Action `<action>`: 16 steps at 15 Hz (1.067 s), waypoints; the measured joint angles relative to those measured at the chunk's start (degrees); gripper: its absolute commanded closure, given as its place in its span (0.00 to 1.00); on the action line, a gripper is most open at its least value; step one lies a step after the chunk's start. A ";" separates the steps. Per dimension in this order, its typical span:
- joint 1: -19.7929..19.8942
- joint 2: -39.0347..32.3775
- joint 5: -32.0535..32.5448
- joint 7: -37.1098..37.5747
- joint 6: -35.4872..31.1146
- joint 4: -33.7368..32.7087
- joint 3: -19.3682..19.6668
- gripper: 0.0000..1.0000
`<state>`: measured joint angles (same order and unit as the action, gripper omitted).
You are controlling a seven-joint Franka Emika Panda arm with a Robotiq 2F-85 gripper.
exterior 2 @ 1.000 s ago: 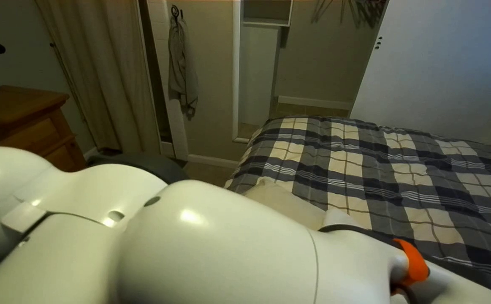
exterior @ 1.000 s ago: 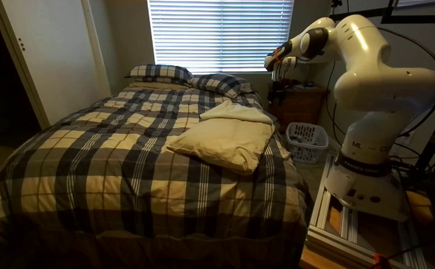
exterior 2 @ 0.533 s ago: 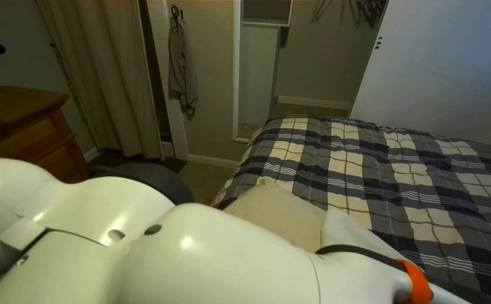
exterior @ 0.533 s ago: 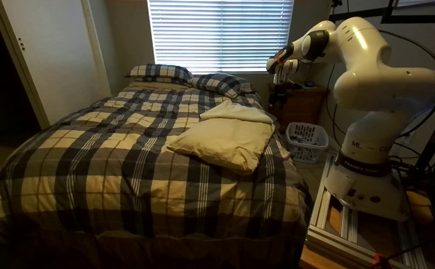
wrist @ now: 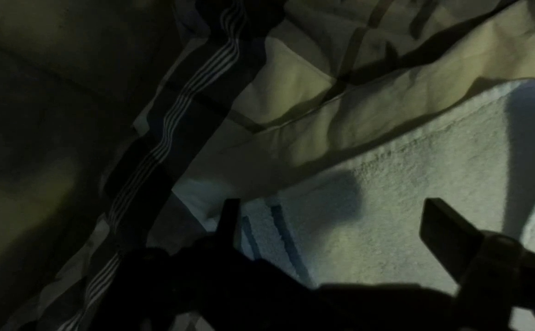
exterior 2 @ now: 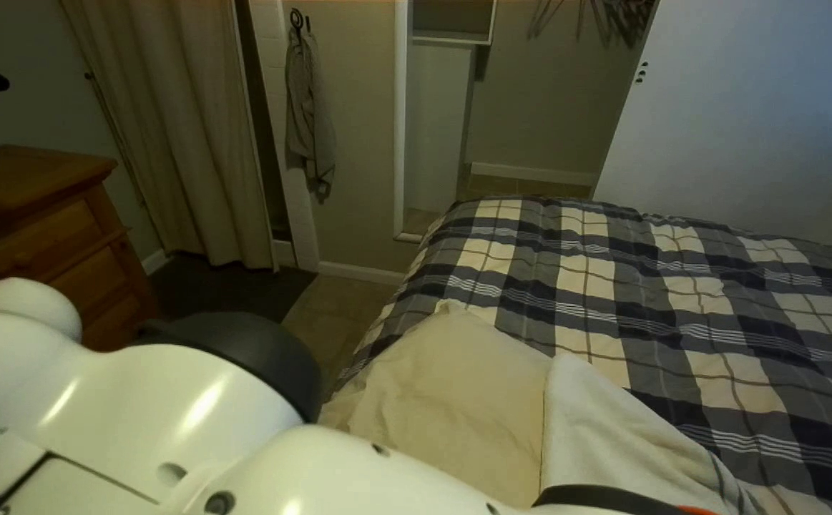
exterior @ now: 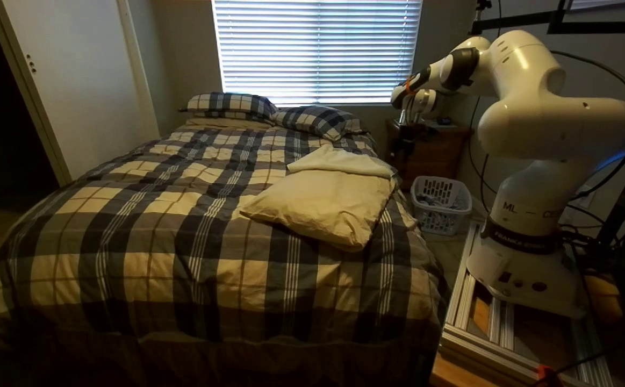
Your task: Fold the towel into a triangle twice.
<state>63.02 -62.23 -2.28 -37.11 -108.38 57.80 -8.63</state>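
In an exterior view, at the left, the plaid bedcover (exterior: 145, 226) is seen undisturbed since a second ago, as are the plaid pillows (exterior: 231, 105) at its far end. Nearer the middle, a plain cream cushion (exterior: 317, 204) is laid near the bedcover's right edge, and across its far part the paler towel (exterior: 342, 161) is spread, one corner pointed toward the pillows; neither has been moved, though more of the towel (exterior 2: 594, 429) has been laid bare in an exterior view by the lowering of the arm (exterior: 527, 107). To the right of the towel, the gripper (exterior: 400, 152) has been brought slightly lower over the last second.

In the wrist view the towel's dark stripes (wrist: 290, 239) are found near the left of the cloth, and plain terry beyond, running to a corner at the right. The fingers (wrist: 449, 234) are spread wide over it and nothing is pinched; whether cloth is touched by the tips cannot be told. An approach to a grasp is thereby suggested, with the next fold judged not yet begun; how many folds have been made cannot be read from the layers. If the fingers are lowered here, the soft cushion beneath might easily be caught along with the towel's edge and the fold spoiled
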 measured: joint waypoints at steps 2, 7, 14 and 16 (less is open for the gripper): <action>0.80 -0.86 -0.59 -1.15 0.03 -0.87 -0.97 0.00; 2.28 -4.50 -2.53 -1.96 0.26 -5.11 -2.91 0.00; 2.56 -10.16 -4.49 -1.25 3.26 -12.17 -5.10 0.00; 2.58 -11.33 -4.55 -0.89 3.69 -14.03 -5.20 0.10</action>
<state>65.59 -73.56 -6.83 -38.00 -104.69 43.76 -13.83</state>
